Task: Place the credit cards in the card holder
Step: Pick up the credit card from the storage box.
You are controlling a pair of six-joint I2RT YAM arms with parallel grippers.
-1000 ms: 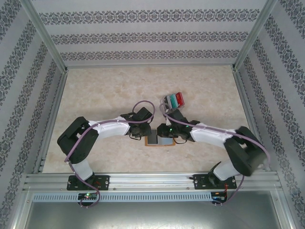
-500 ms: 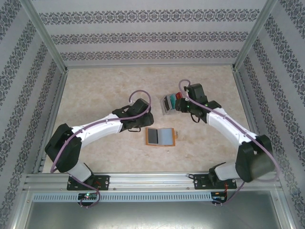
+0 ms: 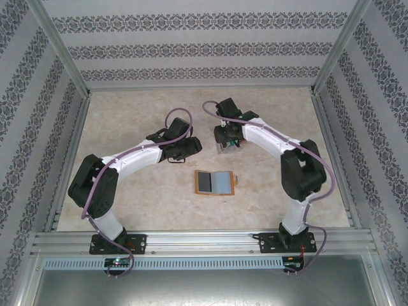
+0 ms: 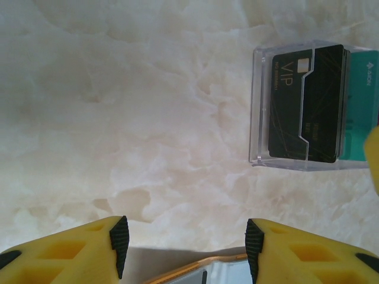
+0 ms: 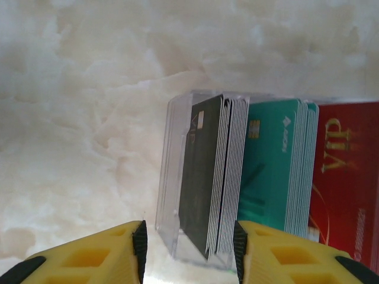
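Note:
The credit cards stand on edge in a clear plastic stand (image 5: 170, 177): a black stack (image 5: 204, 177), a teal stack (image 5: 272, 168) and a red one (image 5: 349, 177). My right gripper (image 5: 189, 248) is open, its fingers on either side of the near end of the black stack, with gaps on both sides. In the top view the right gripper (image 3: 224, 135) hangs over the stand (image 3: 228, 147). The card holder (image 3: 215, 183) lies open flat, orange-rimmed with grey pockets. My left gripper (image 4: 186, 248) is open and empty above its far edge (image 4: 195, 271). The black card (image 4: 308, 103) sits ahead to the right.
The marble-patterned table (image 3: 146, 115) is boxed in by an aluminium frame (image 3: 70, 159) and patterned walls on three sides. Bare tabletop lies to the left and at the back. The left gripper (image 3: 193, 148) sits close to the right one, just left of the stand.
Both grippers have left the card holder and opened. The right one swung back to the card stand and now straddles the black stack. The left one drew back and away.

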